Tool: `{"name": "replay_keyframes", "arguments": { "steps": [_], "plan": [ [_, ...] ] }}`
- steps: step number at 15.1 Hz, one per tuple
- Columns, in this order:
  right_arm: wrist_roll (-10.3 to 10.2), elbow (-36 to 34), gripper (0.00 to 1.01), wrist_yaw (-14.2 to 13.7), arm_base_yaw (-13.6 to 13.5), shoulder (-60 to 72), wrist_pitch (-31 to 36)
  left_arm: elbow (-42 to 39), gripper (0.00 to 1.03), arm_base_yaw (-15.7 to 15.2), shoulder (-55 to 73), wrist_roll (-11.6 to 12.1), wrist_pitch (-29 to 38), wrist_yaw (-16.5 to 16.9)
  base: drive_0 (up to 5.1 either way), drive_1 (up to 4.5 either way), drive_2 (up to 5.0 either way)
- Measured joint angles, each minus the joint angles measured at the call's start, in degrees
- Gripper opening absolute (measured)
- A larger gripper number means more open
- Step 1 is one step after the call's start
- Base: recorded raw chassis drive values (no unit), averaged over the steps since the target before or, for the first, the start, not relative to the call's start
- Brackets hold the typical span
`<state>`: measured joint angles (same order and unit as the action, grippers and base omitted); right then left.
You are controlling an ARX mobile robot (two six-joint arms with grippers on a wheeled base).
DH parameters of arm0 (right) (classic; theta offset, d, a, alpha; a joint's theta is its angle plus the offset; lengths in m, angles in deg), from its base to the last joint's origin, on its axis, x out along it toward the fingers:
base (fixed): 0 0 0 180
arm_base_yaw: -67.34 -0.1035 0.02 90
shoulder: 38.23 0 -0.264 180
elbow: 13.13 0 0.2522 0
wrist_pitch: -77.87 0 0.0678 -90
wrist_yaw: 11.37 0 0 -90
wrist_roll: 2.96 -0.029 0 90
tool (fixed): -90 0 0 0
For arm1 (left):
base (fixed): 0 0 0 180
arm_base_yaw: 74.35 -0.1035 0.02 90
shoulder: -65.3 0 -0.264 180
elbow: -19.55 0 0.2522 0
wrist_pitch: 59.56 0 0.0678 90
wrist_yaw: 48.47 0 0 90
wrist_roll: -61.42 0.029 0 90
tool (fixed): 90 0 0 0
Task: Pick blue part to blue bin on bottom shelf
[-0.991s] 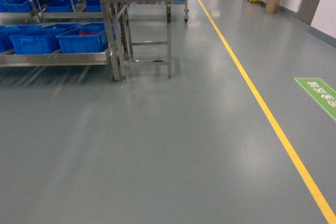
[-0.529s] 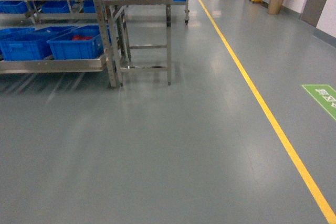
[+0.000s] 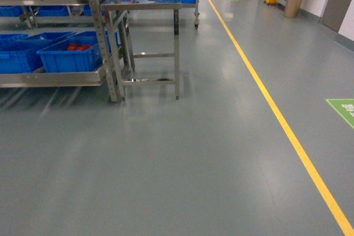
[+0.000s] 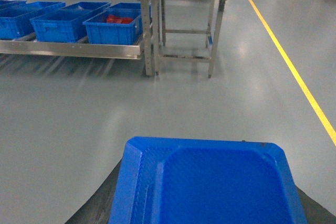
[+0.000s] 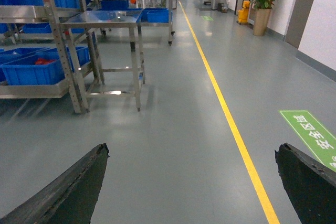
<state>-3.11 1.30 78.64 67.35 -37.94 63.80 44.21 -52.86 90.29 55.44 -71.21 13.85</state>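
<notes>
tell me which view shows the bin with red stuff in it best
The left wrist view: the bin sits whole on the bottom shelf, red contents visible over its rim. The head view shows it smaller, its right end partly behind the rack post. The right wrist view catches only part of it at the left edge.

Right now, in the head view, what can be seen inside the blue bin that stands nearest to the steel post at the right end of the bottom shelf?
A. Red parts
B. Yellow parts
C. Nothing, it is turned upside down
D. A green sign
A: red parts show over the rim of the rightmost blue bin on the bottom shelf, and the left wrist view shows the same.
</notes>
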Motion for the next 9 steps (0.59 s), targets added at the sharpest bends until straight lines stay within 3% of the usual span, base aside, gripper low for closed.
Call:
{"name": "replay_keyframes", "arguments": {
  "steps": [9],
  "plan": [
    [0.0,0.0,0.98,0.0,0.0,0.0,0.0,0.0,0.43,0.0,0.0,0.0,-0.1,0.0,0.0,4.11,-4.1]
  ]
}}
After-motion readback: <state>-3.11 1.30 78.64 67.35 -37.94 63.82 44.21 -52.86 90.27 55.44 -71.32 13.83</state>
